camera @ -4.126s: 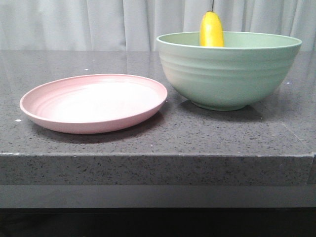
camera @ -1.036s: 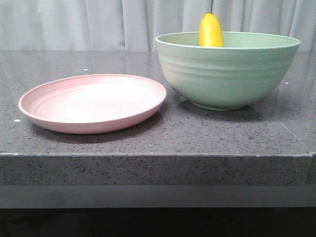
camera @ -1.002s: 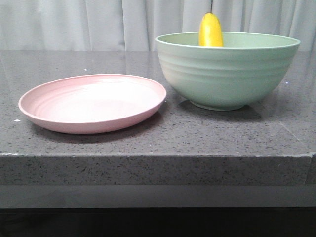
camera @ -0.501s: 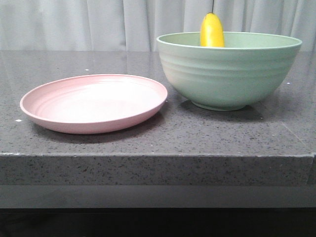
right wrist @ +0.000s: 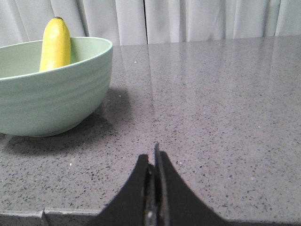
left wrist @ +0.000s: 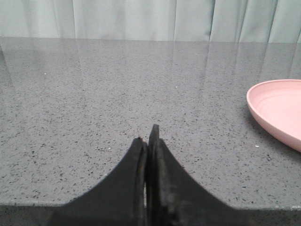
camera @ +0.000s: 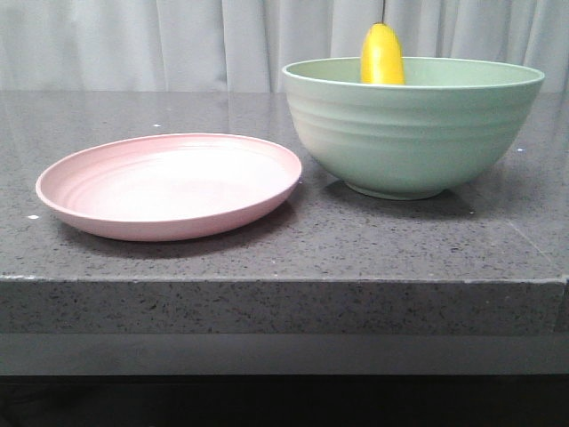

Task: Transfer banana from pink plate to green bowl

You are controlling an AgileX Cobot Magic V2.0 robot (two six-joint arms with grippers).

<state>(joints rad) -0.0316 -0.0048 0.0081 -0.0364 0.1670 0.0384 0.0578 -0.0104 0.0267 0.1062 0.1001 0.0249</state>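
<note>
The yellow banana (camera: pixel 382 55) stands on end inside the green bowl (camera: pixel 411 133), leaning on its far wall, its dark tip up. It also shows in the right wrist view (right wrist: pixel 55 44), in the bowl (right wrist: pixel 56 99). The pink plate (camera: pixel 169 185) lies empty to the left of the bowl; its edge shows in the left wrist view (left wrist: pixel 277 110). My left gripper (left wrist: pixel 146 139) is shut and empty, low over the table's front edge, left of the plate. My right gripper (right wrist: pixel 153 157) is shut and empty, right of the bowl. Neither gripper shows in the front view.
The plate and bowl sit on a dark speckled stone table (camera: pixel 293 249) with a thick front edge. A pale curtain (camera: pixel 178 44) hangs behind it.
The picture shifts by a few pixels between frames; the plate, bowl and banana keep their places relative to each other.
</note>
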